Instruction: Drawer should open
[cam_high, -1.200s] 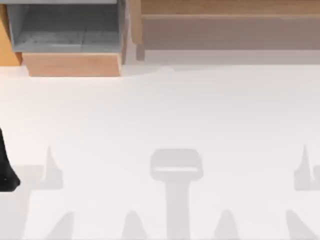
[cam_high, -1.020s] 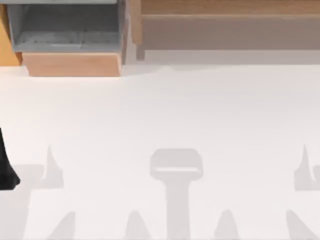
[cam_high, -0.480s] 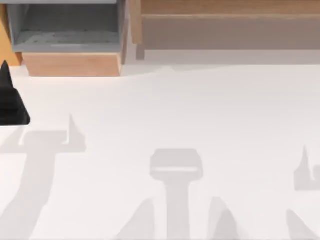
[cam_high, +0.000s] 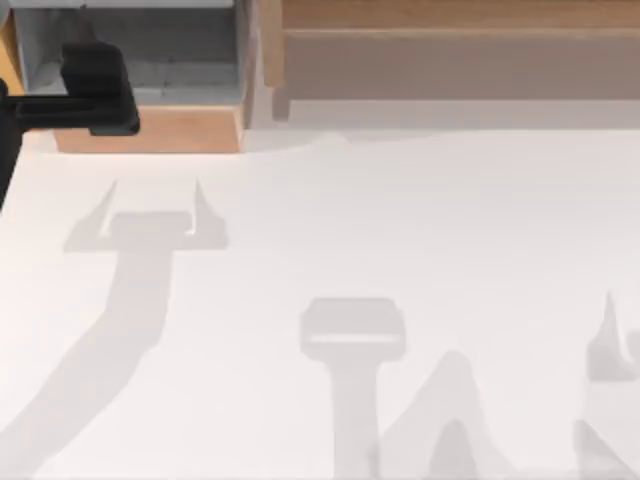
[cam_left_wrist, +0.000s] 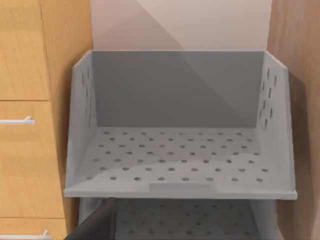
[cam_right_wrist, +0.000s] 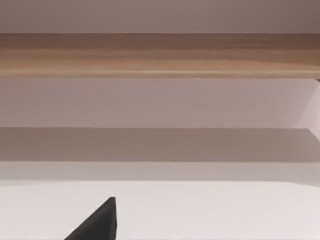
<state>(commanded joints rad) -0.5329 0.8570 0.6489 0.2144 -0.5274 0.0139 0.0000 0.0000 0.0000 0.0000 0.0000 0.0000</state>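
L gripper (cam_high: 95, 85) hides part of grey drawer (cam_high: 150, 60) front; drawer's back cut by top edge; fingers' gap unclear.

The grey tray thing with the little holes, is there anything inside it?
Empty. The grey tray shows only its bare dotted floor, seen from the left wrist.
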